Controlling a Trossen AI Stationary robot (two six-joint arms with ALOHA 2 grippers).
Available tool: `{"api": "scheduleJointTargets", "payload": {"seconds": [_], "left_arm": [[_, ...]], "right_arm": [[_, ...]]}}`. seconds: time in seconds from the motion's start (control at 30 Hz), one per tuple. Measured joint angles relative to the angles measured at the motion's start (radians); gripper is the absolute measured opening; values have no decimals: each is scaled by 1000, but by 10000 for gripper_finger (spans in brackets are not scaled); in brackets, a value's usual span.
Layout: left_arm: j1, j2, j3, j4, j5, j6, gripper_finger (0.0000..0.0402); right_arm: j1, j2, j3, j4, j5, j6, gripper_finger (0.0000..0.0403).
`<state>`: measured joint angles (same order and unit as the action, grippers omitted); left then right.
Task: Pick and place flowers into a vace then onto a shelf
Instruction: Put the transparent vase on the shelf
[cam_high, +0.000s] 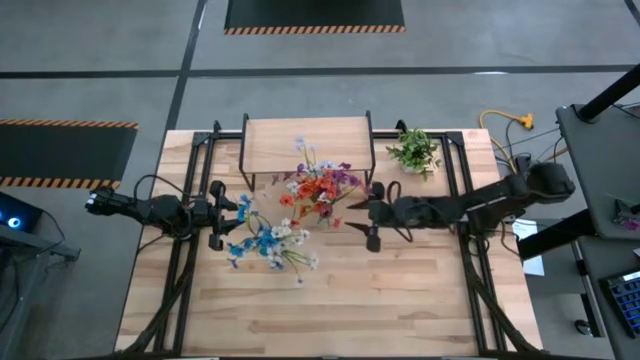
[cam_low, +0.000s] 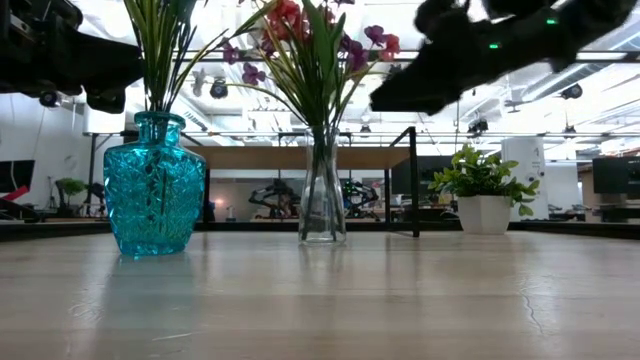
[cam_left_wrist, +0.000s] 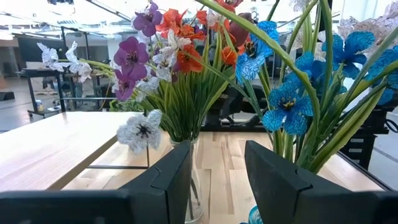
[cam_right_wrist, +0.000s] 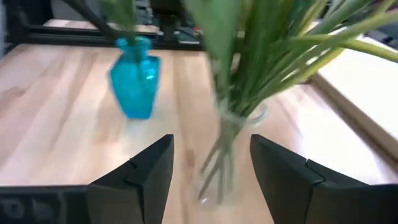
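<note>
Right gripper (cam_right_wrist: 211, 180) fingers spread before clear vase (cam_right_wrist: 230, 149), left gripper (cam_left_wrist: 217, 180) likewise spread

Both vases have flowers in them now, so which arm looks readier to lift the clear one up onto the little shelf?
Probably the right. Its open gripper sits beside the clear vase, which shows between its fingers, near the shelf. The left gripper hovers open by the blue vase.

Leafy potted plant (cam_high: 415, 151) near the table's (cam_high: 400, 300) back edge
</note>
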<state>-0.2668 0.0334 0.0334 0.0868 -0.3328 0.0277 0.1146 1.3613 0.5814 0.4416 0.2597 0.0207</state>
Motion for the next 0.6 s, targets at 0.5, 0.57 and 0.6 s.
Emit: {"api": "scheduleJointTargets", "payload": {"seconds": [0.5,0.57,0.6], "left_arm": [[0,0,0,-1,-17,0,134],[0,0,0,-1,-21,0,134],[0,0,0,-1,-21,0,134]], "right_arm": [[98,-410,-397,190,85,28,160],[97,-479,-430,175,108,47,152],[97,-509,-444,162,110,45,149]]}}
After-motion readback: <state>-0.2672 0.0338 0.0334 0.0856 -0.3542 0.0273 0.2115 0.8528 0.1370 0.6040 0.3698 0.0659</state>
